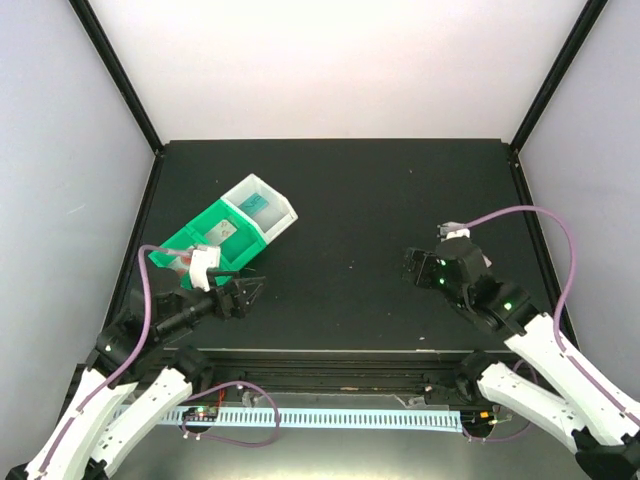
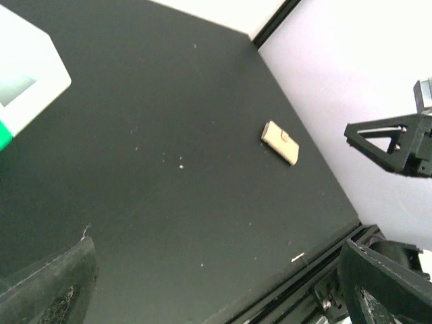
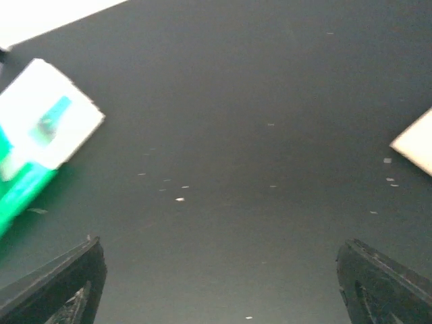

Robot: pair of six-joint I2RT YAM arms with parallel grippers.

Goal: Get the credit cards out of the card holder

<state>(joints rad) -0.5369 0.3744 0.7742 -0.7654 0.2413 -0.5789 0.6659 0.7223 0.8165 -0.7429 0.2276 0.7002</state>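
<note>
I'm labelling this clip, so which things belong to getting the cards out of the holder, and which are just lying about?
Job: closed tan card holder; left pincer and right pincer, both open.
Lying about: teal card in the white bin, white bin, green bins, pale specks on the table.

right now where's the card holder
The card holder lies shut on the right side of the table, beside the right gripper; the left wrist view shows it, the top view only a bit of it.
</note>
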